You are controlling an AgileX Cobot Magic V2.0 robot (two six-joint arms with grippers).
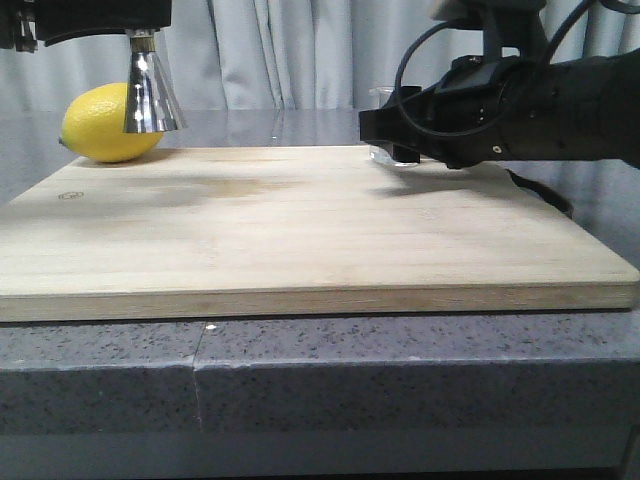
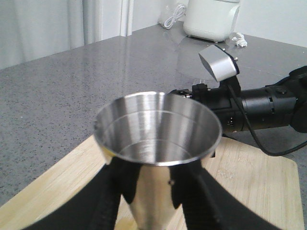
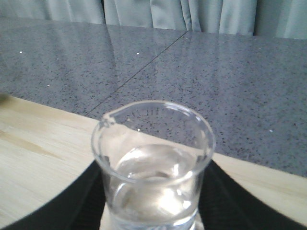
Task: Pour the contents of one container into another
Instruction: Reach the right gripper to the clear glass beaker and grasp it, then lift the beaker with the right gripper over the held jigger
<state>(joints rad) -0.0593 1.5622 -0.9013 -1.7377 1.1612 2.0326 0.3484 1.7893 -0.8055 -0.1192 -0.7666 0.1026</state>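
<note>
Your left pincer [image 2: 153,191] is clamped on the steel jigger [image 2: 157,143], one black finger [image 2: 112,191] pressed on each side of its lower part. The jigger is shiny like a mirror, and you look at a slant into its round top cup, which has a thin line ringed inside it (no liquid shows in it). In the front view the jigger [image 1: 151,92] hangs in the air at the far left, above the back edge of the wooden board [image 1: 300,225]. Only its lower cone shows there, wide end down, and it does not touch the board.

Your right pincer [image 1: 395,125] is closed around the glass beaker [image 3: 153,163], with dark fingers [image 3: 86,201] on both sides of it. The beaker is small and clear, with straight sides and a little pouring lip. It stands upright and has clear liquid in its bottom part. In the front view the beaker [image 1: 385,97] is mostly hidden by the pincer, at the back right of the board, and you cannot tell if its base touches the wood.

A yellow lemon [image 1: 105,122] lies just behind the jigger. The board lies on a grey speckled desk [image 1: 320,370], and a white machine [image 2: 211,19] stands far back on it.
</note>
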